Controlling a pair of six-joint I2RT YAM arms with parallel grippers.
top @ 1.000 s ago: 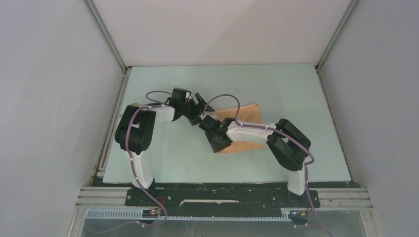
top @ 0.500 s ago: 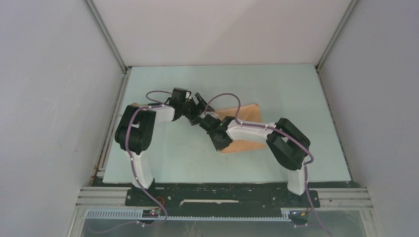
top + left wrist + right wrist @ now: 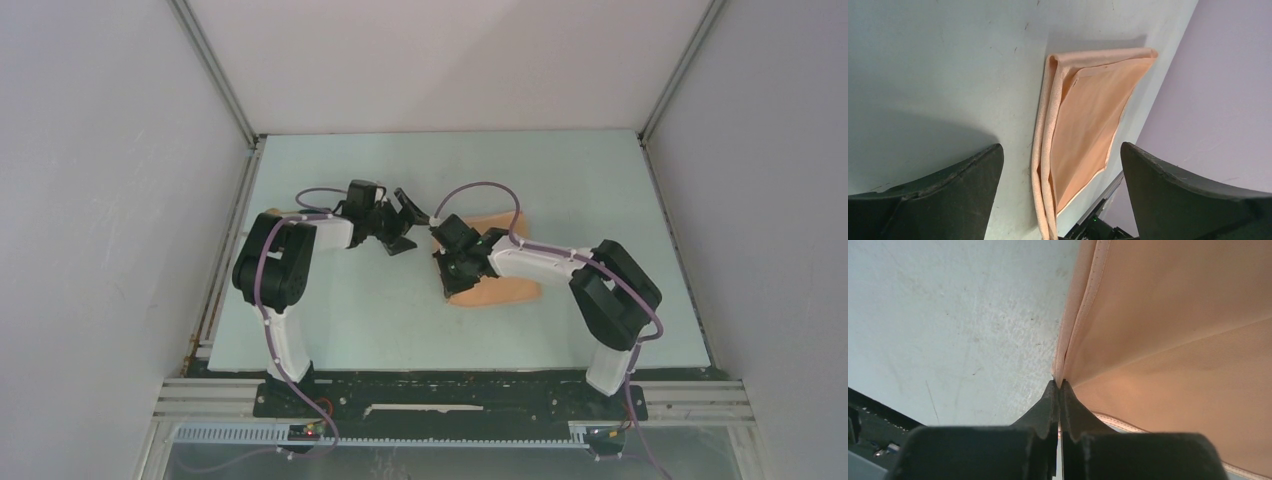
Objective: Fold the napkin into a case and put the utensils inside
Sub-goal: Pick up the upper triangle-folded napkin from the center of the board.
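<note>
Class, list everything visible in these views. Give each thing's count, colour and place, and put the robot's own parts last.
napkin: one, peach, folded in layers, on the table right of centre
table: one, pale blue-green, under the napkin and arms
enclosure walls: three, whitish grey, around the table
left gripper: one, black, open, just left of the napkin
right gripper: one, black, shut on the napkin's edge

The folded napkin [image 3: 500, 292] lies on the table [image 3: 330, 320], right of centre. The right pincer [image 3: 1059, 385] touches its left edge, and the left pincer [image 3: 408, 222] is near, further left.
</note>
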